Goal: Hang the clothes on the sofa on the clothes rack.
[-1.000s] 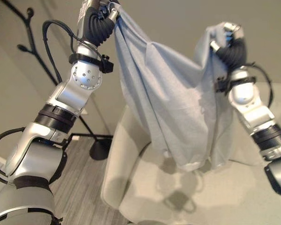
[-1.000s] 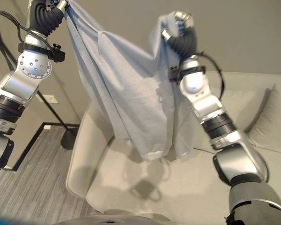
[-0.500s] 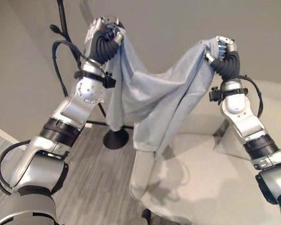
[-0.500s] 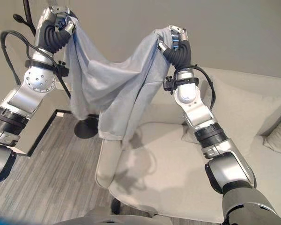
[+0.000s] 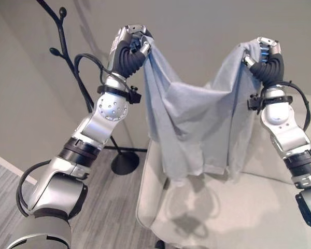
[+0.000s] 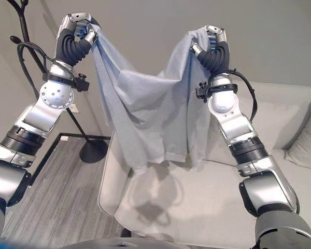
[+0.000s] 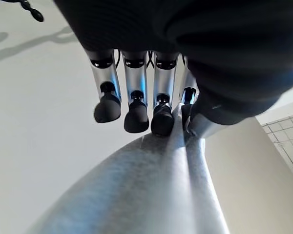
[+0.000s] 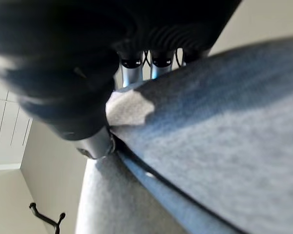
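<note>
A pale blue-grey garment (image 5: 197, 119) hangs spread between both raised hands above the beige sofa (image 5: 238, 207). My left hand (image 5: 135, 44) is shut on one top corner of the cloth, up at the left. My right hand (image 5: 267, 52) is shut on the other top corner, at the right. The cloth sags in the middle and its lower hem hangs just above the sofa seat. The black clothes rack (image 5: 67, 57), with branch-like pegs and a round base (image 5: 125, 162), stands on the floor behind my left arm. In the left wrist view the curled fingers (image 7: 136, 109) pinch the cloth (image 7: 151, 190).
A grey wood-grain floor (image 5: 103, 207) lies left of the sofa. A plain wall (image 5: 197, 26) is behind. A sofa cushion (image 6: 306, 145) leans at the far right.
The camera has shifted. Both hands keep their hold on the garment, which now hangs longer and more spread out, over the sofa seat. The rack shows further to the left.
</note>
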